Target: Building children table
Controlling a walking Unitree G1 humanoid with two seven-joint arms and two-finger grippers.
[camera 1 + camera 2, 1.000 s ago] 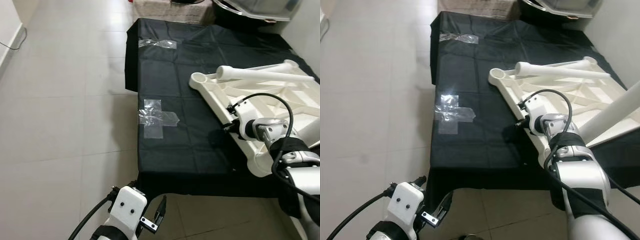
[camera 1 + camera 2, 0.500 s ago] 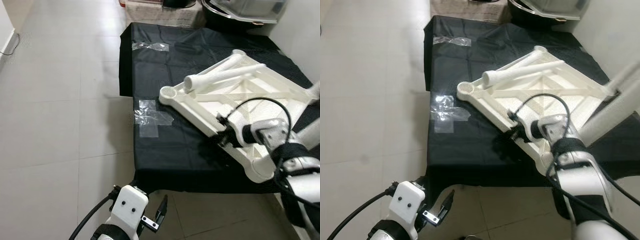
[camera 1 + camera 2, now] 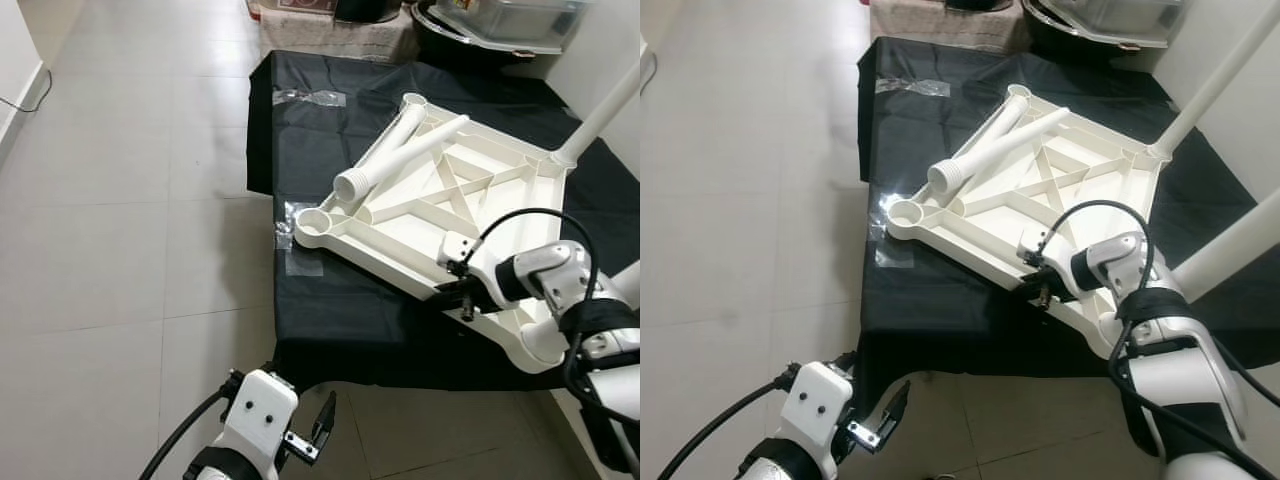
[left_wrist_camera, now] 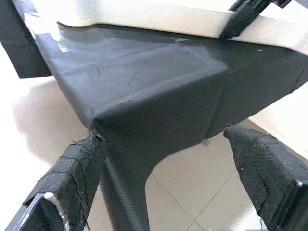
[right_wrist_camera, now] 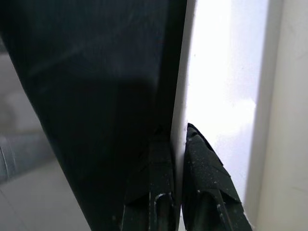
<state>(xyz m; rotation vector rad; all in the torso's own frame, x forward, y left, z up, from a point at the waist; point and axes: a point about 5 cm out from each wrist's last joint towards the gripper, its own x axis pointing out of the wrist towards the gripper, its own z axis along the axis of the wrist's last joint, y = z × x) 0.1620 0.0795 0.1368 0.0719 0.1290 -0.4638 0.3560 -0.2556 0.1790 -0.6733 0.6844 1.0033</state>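
Note:
A white plastic children's tabletop [image 3: 440,200] lies upside down on the black-covered platform [image 3: 330,310], ribs facing up. Two legs stand fitted at its right corners [image 3: 600,100]. A loose white leg [image 3: 390,150] rests across its far-left side, by an empty corner socket [image 3: 316,220]. My right gripper [image 3: 462,296] is shut on the tabletop's near rim [image 5: 180,86], one finger either side of the thin edge. My left gripper [image 4: 168,163] hangs low in front of the platform's near corner, fingers [image 4: 72,178] spread wide with nothing between them.
Light tiled floor [image 3: 130,200] spreads to the left and in front of the platform. Clear tape patches [image 3: 310,97] stick to the black cover. Bins and a mat [image 3: 340,25] stand beyond the far edge. A white wall [image 3: 20,60] runs at far left.
The tabletop has swung round in my right gripper: its empty socket corner moved left toward the platform's left edge, and the loose leg now points away. The left arm stayed put.

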